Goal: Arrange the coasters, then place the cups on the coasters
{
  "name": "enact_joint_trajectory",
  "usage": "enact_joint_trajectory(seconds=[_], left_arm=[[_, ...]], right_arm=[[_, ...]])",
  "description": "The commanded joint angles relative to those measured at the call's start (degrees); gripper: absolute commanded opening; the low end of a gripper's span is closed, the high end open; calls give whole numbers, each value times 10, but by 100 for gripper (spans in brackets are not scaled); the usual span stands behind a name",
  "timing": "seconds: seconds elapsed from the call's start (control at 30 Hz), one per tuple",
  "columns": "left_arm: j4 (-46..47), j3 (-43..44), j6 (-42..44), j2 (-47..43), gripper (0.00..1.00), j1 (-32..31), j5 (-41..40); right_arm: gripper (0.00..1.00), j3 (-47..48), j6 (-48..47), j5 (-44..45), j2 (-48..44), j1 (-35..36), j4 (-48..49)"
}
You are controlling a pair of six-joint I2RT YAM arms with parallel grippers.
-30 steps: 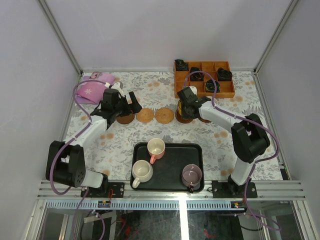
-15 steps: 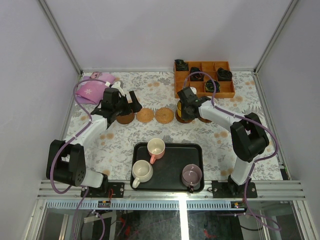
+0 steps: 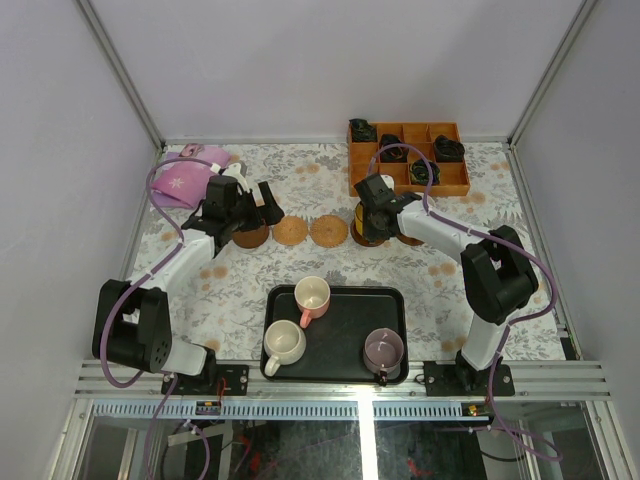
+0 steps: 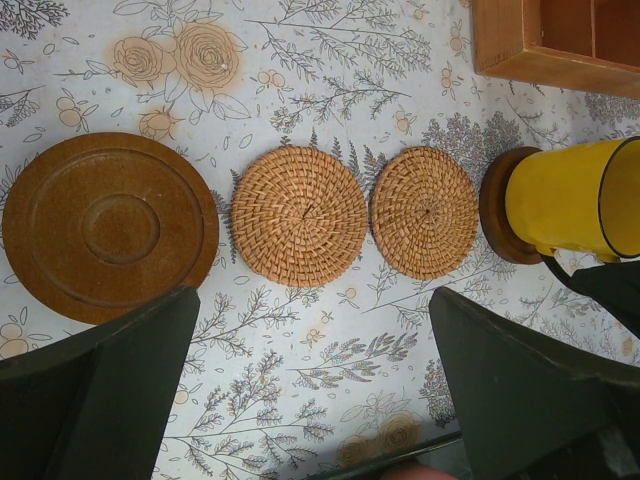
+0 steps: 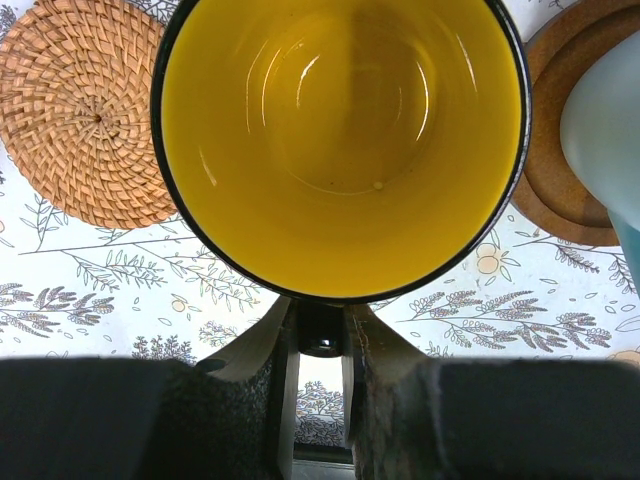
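My right gripper (image 5: 322, 340) is shut on the dark handle of the yellow cup (image 5: 345, 140), which is upright over a dark brown coaster (image 4: 497, 205); I cannot tell whether the two touch. Right of it, a light blue cup (image 5: 605, 110) stands on another dark coaster (image 5: 555, 160). Two woven tan coasters (image 4: 300, 215) (image 4: 424, 210) and a dark brown coaster (image 4: 110, 225) continue the row leftward. My left gripper (image 4: 315, 380) hangs open and holds nothing, near the row's left end (image 3: 265, 207). The pink (image 3: 312, 295), cream (image 3: 284, 343) and mauve (image 3: 384, 350) cups stand on the black tray (image 3: 335, 370).
An orange wooden compartment box (image 3: 408, 155) with black coiled items stands at the back right, close behind the right gripper. A purple cloth (image 3: 185, 180) lies at the back left. The tray is at the near edge, between the arm bases.
The right arm has shifted slightly with the yellow cup still in its grip over the coaster. The left arm stays still and open.
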Motion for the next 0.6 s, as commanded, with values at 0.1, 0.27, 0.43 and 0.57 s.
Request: enact_joint_trajectory(seconds=[0.1,0.27,0.43,0.57], left_arm=[[22,15,9,0,100,-3,2],[22,13,8,0,100,-3,2],[22,11,8,-2,100,-3,1],[23,10,6,-1,100,-3,1]], right_arm=[[0,29,8,0,-34,-2,-1],[0,30,11,-3,-38,-2,-6],[0,27,11,-7,-44,-2,-11],[0,26,11,-10,-46,-2,-14]])
